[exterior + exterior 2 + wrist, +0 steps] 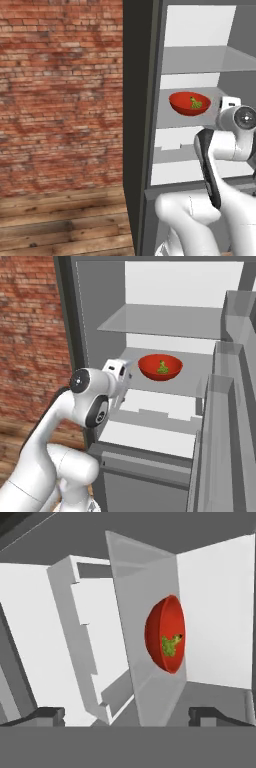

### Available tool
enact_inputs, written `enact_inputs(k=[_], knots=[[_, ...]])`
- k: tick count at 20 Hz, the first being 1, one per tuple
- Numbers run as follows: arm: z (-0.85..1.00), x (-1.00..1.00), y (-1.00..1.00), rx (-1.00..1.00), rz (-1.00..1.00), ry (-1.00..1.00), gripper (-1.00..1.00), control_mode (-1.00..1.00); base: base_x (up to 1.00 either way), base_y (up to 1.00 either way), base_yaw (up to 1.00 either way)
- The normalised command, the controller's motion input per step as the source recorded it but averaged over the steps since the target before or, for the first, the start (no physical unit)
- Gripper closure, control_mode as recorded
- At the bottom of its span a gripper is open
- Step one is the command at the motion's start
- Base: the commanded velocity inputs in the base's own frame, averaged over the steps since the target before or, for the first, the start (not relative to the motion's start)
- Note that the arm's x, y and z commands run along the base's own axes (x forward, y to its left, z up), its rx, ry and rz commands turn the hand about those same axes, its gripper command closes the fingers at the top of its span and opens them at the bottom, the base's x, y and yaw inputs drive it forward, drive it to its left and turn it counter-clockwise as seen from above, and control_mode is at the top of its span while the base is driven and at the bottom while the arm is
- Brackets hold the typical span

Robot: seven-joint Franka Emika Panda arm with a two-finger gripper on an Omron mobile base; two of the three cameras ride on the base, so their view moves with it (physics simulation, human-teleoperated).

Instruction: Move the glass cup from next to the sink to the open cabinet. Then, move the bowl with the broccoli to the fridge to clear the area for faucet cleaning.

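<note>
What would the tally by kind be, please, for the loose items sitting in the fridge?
Red bowl: 1
Broccoli in the bowl: 1
Total: 2, both on one shelf of the fridge.

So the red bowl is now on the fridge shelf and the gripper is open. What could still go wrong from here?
1. The bowl with the broccoli sits on the fridge's middle shelf, and the open gripper faces it; any forward motion could knock it.
2. The hand is in front of the fridge shelves, so a wide swing while pulling back might hit a shelf edge.
3. The door bins stand close on the right side; driving away too early could clip them.
</note>
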Motion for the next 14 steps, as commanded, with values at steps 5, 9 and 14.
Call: enact_inputs(k=[5, 9, 14], knots=[[0.00, -0.30, 0.17, -0.01, 0.07, -0.02, -1.00, 1.00, -0.56, 0.45, 0.31], [0.00, 0.00, 0.00, 0.00, 0.00, 0.00, -1.00, 1.00, -0.67, 0.95, 0.65], [0.00, 0.00, 0.00, 0.00, 0.00, 0.00, -1.00, 1.00, -0.35, 0.89, 0.76]])
